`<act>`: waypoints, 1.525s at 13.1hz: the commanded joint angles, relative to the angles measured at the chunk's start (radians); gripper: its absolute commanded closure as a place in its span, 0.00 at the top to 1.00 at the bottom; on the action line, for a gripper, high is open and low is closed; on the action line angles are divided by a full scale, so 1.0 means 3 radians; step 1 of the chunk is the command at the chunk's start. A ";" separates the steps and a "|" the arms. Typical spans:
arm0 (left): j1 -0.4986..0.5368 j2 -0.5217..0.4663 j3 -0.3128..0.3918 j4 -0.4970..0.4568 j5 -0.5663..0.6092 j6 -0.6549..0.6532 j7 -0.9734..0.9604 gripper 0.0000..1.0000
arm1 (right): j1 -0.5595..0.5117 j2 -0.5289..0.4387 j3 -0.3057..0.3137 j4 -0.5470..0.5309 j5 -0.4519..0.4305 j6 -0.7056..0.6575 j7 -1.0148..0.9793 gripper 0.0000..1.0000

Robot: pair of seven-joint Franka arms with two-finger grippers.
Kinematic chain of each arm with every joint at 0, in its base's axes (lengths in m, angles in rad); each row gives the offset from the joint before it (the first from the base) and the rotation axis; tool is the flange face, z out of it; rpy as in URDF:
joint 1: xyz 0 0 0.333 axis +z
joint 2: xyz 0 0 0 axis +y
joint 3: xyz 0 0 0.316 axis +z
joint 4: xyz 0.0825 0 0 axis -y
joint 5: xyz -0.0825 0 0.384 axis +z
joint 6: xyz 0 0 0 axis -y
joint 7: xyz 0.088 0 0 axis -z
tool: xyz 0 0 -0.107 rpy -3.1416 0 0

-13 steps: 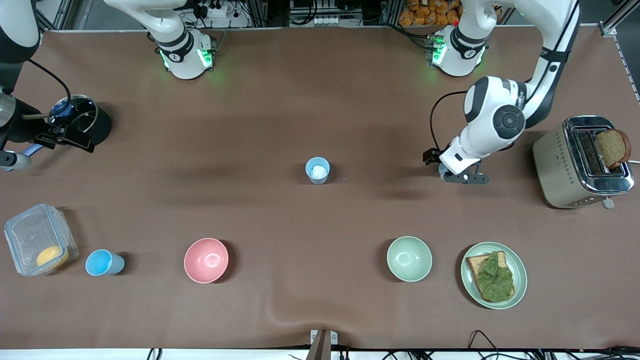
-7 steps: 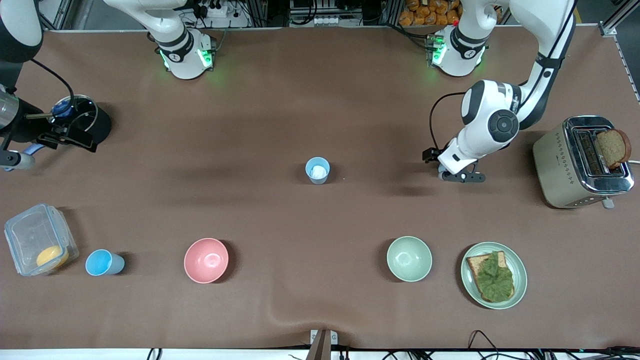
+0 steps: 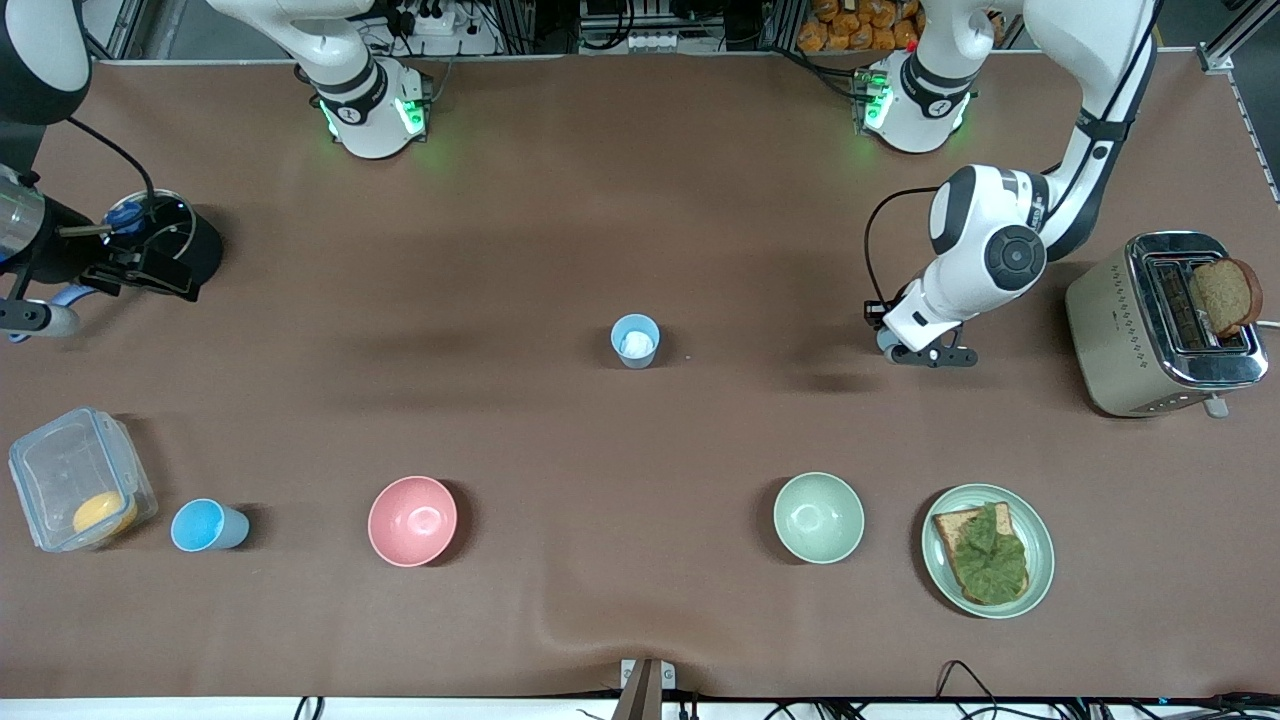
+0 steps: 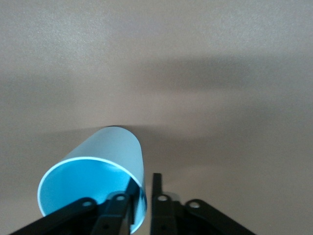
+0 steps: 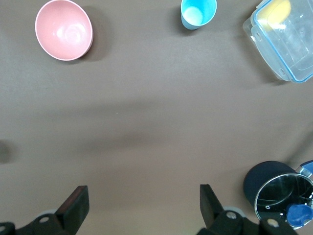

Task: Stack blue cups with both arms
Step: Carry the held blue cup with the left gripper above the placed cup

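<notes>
**A:** How does your left hand (image 4: 143, 198) stand?

**B:** It is pinched nearly shut on the wall of a small tapered light-blue plastic cup (image 4: 93, 181), with one finger (image 4: 128, 198) inside the rim and the other outside. In the front view the hand covers that cup. It is low over the brown worktop (image 3: 640, 200), toward the left arm's end, near the chrome toaster (image 3: 1160, 325).

**A:** Is that grip good enough to lift with?

**B:** I judge it thin. You hold only one side of the rim, so the cup may swing or tip as it rises. Lift slowly and straight up, and check in the left wrist view that the cup hangs level before you travel.

**A:** Where should you take it?

**B:** Most likely to the second light-blue cup with a white patch inside (image 3: 635, 340), which stands upright at the middle of the worktop. Centre the held cup over its mouth, lower it until it seats, and only then let go.

**A:** And your right hand (image 5: 143, 205)?

**B:** It is wide open, holds nothing and waits over the right arm's end, beside the black pot with a glass lid (image 3: 170, 240). The third light-blue cup (image 3: 205, 525) stands nearer the front camera, just beside the clear plastic box (image 3: 80, 480).
</notes>
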 commanded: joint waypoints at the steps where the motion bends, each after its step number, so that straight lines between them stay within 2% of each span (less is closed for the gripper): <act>1: 0.0017 -0.0198 -0.0013 0.0003 0.0129 -0.0048 0.0016 0.00 | 0.0002 -0.0057 0.0017 -0.0009 -0.0055 -0.0045 0.0029 1.00; 3: -0.0054 -0.0362 -0.0013 0.0151 0.0165 -0.0068 0.0021 0.00 | 0.0002 -0.0057 0.0017 -0.0009 -0.0055 -0.0040 0.0029 1.00; 5: -0.0238 -0.0399 -0.0028 0.0589 0.0170 -0.0500 -0.0015 0.00 | 0.0002 -0.0057 0.0012 -0.0009 -0.0055 -0.0040 0.0029 1.00; 7: -0.0351 -0.0399 -0.0161 0.1044 0.0176 -0.0869 -0.0020 0.00 | -0.0003 -0.0057 0.0012 -0.0009 -0.0055 -0.0045 0.0029 1.00; 10: -0.0601 -0.0343 -0.0258 0.1429 0.0140 -0.1065 -0.0208 0.00 | -0.0008 -0.0052 0.0012 -0.0009 -0.0055 -0.0045 0.0013 1.00; 13: -0.1081 0.0009 -0.0279 0.1827 0.0170 -0.1066 -0.1051 0.00 | -0.0008 -0.0052 0.0012 -0.0009 -0.0055 -0.0050 0.0008 1.00; 17: -0.1521 0.0357 -0.0274 0.2211 0.0145 -0.1071 -0.1384 0.00 | -0.0013 -0.0052 0.0012 -0.0009 -0.0055 -0.0050 -0.0002 1.00; 20: -0.1736 0.0715 -0.0274 0.2645 0.0130 -0.1071 -0.1589 0.00 | -0.0013 -0.0052 0.0012 -0.0009 -0.0055 -0.0055 -0.0007 1.00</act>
